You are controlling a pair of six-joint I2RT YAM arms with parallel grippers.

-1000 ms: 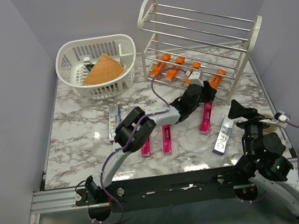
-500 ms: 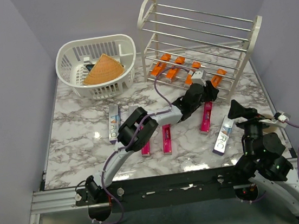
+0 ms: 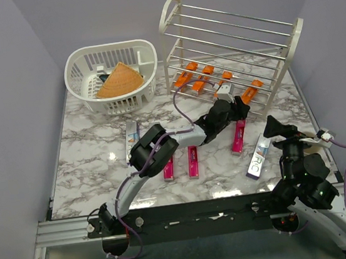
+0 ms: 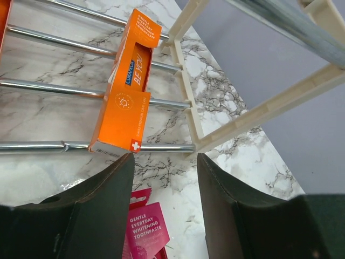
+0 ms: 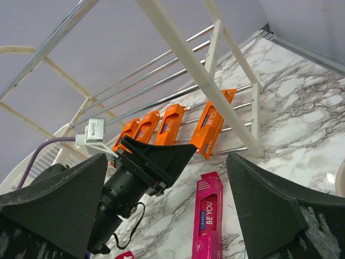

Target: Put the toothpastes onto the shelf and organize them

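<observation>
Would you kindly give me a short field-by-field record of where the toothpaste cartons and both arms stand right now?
shelf: cream rack, far right of the table
on shelf: four orange cartons, all on the lowest tier
on table: three pink cartons visible, two silver cartons
basket: far left, holds a woven cone
left jaws: open, empty, just in front of the rightmost orange carton
right jaws: open, empty, above the table's right side
</observation>
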